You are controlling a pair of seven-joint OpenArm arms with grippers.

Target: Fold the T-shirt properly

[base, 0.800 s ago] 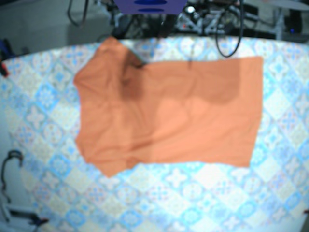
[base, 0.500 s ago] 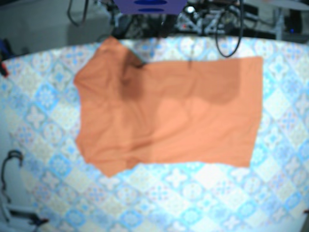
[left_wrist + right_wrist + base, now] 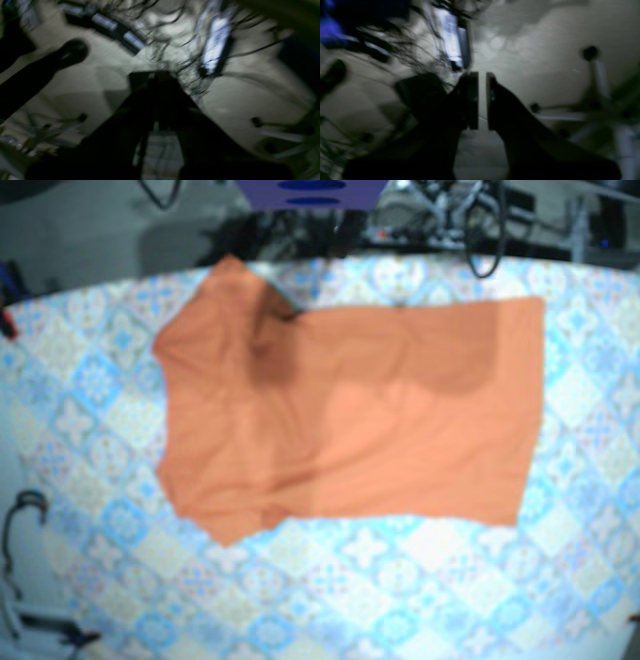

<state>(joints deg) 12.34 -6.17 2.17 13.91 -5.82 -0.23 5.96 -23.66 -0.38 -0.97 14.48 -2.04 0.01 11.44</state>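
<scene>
Up close, the right gripper (image 3: 482,100) is showing as two dark, backlit fingers keeping a narrow strip of light between their pads, with nothing in that gap. The left gripper (image 3: 156,100) is appearing only as a black silhouette. Its fingers are meeting along one thin seam and gripping nothing, though blur is smearing the edges. Behind both grippers, each wrist camera is taking in only streaked pale surfaces and tangled wires too blurred to identify, and neither is catching the garment.

From above, neither arm is coming into the frame. The orange short-sleeved T-shirt (image 3: 350,410) is lying spread flat on the table covered in a blue-and-cream tile-patterned cloth (image 3: 420,580), with its sleeves pointing toward the view's left and its straight hem toward the right. Soft focus is hiding the seams and neckline, and darker patches are crossing the shirt's upper half. Black cables (image 3: 470,225) are hanging beyond the far edge, cut off by the frame.
</scene>
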